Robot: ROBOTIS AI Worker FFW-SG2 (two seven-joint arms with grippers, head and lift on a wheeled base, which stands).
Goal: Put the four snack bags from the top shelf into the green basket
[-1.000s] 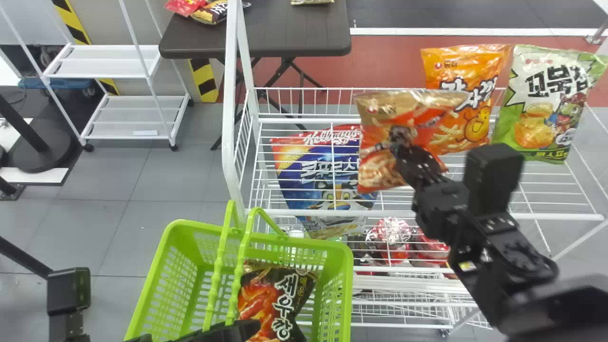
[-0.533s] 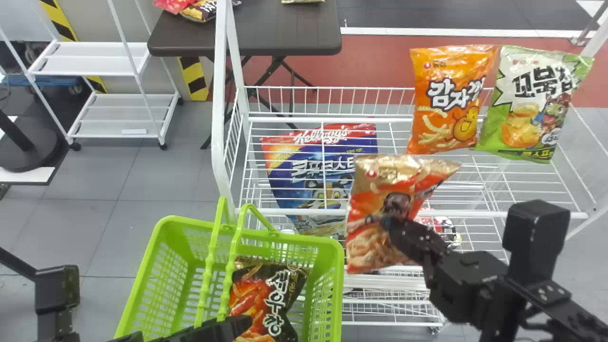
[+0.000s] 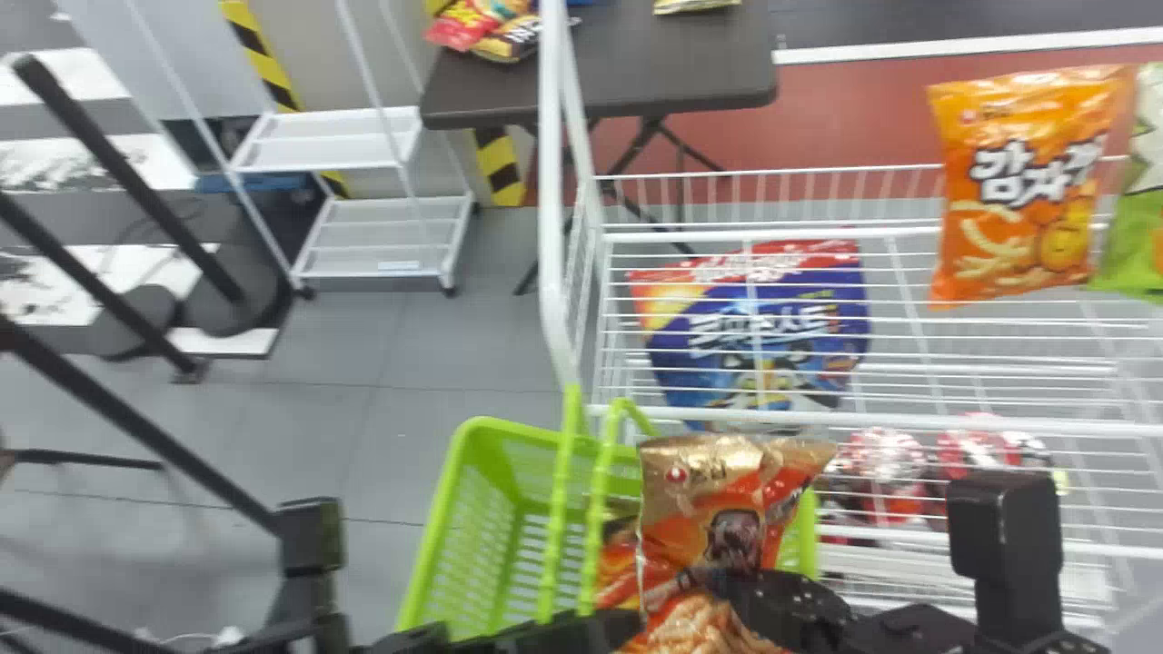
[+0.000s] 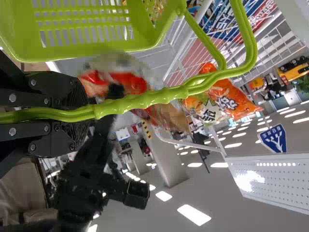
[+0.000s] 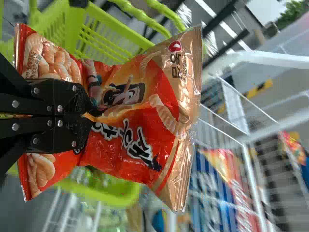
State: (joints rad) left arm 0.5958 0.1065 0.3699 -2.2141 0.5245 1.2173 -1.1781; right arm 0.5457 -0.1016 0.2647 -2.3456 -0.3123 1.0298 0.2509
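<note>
Placement step: red-gold snack bag (image 3: 668,536)
Right jaws pinch bag above green basket (image 3: 509,431); left jaws clamp basket handles (image 4: 145,100). Next, likely: lower bag clear of handles, then release.

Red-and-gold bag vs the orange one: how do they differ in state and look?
The red-and-gold bag is gripped in the right hand; the orange bag stands ungripped on the top shelf. The red-and-gold bag has a gold top band; the orange bag is orange right up there. Both are glossy printed snack bags.
</note>
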